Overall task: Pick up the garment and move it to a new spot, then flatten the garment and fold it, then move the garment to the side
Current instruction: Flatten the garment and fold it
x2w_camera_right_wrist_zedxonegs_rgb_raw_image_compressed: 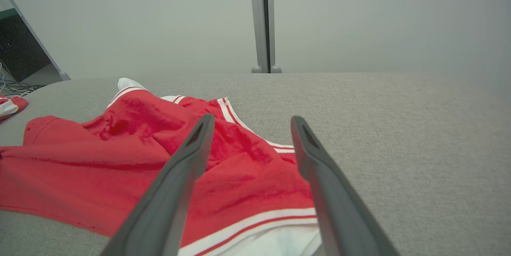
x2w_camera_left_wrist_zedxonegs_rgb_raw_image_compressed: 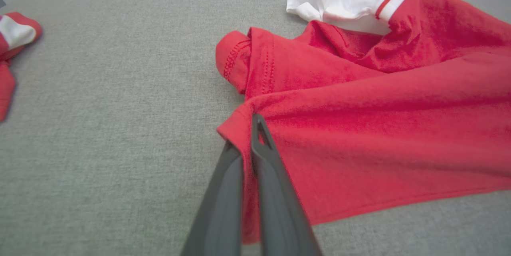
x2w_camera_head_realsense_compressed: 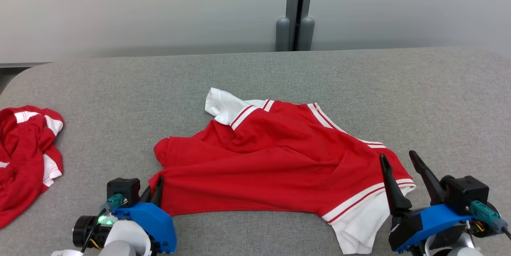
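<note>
No text, label, brand mark, number or sign can be read anywhere, neither on the red-and-white garment point(x2w_camera_head_realsense_compressed: 279, 160) nor on the grey table point(x2w_camera_head_realsense_compressed: 399, 88).

Soft red knit cloth garment point(x2w_camera_head_realsense_compressed: 275, 160), coarse matt grey woven table point(x2w_camera_head_realsense_compressed: 419, 100)

A: Garments, count?
B: Two, both red and white: middle garment point(x2w_camera_head_realsense_compressed: 275, 160), second garment point(x2w_camera_head_realsense_compressed: 24, 156) at the left edge.
A: Grippers?
B: Two: left gripper point(x2w_camera_head_realsense_compressed: 155, 187), right gripper point(x2w_camera_head_realsense_compressed: 397, 155). Two dark fingers point(x2w_camera_head_realsense_compressed: 392, 186) each, four total.
A: Furniture?
B: One grey table point(x2w_camera_head_realsense_compressed: 359, 80), one grey post point(x2w_camera_head_realsense_compressed: 295, 8) behind.
</note>
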Tool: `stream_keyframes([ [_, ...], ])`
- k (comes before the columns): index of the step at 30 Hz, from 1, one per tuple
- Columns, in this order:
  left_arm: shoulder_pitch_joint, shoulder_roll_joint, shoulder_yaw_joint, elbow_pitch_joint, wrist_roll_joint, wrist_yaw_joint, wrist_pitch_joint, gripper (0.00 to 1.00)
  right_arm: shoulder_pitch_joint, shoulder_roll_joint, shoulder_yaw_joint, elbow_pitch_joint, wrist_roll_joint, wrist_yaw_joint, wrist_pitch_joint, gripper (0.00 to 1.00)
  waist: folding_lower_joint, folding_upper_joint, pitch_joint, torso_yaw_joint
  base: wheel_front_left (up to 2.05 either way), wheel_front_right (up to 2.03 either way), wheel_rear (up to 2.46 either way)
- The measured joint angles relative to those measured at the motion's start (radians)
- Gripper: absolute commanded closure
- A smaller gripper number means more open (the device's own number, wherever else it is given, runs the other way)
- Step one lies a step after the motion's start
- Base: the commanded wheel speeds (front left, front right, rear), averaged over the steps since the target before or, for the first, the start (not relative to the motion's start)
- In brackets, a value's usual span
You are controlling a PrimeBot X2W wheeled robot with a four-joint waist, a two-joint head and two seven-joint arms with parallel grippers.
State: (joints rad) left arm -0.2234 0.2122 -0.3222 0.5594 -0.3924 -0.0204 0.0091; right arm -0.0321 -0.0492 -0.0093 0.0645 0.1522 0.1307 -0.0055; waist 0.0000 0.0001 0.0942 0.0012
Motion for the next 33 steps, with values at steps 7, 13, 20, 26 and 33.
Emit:
stream_keyframes([
  [7, -0.027, -0.013, 0.019, 0.035, -0.014, -0.022, -0.136, 0.0, 0.004, 0.0, -0.02, -0.008, 0.001, 0.0, 0.003, 0.0, 0.0, 0.0, -0.004, 0.009, 0.0, 0.0, 0.0],
  [13, 0.007, -0.022, 0.056, -0.029, -0.037, -0.036, -0.252, 0.0, 0.007, 0.0, -0.04, -0.018, 0.002, 0.0, 0.003, 0.0, 0.0, 0.0, -0.016, 0.033, 0.0, 0.0, 0.0],
  [20, 0.086, -0.049, 0.156, -0.258, 0.0, -0.049, -0.271, 0.0, 0.012, 0.0, -0.046, -0.022, 0.008, 0.0, 0.004, 0.0, 0.0, 0.0, -0.024, 0.05, 0.0, 0.0, 0.0],
  [26, 0.182, -0.09, 0.234, -0.4, 0.078, -0.072, -0.271, 0.0, 0.019, 0.0, -0.048, -0.01, 0.011, 0.0, 0.017, 0.0, -0.0001, 0.0, -0.032, 0.045, 0.0, 0.0, 0.0],
  [33, 0.236, -0.116, 0.267, -0.418, 0.121, -0.088, -0.271, 0.0, -0.005, 0.0, -0.101, 0.038, -0.007, 0.0, 0.204, 0.0, -0.0001, 0.0, -0.028, 0.034, 0.0, 0.0, 0.0],
])
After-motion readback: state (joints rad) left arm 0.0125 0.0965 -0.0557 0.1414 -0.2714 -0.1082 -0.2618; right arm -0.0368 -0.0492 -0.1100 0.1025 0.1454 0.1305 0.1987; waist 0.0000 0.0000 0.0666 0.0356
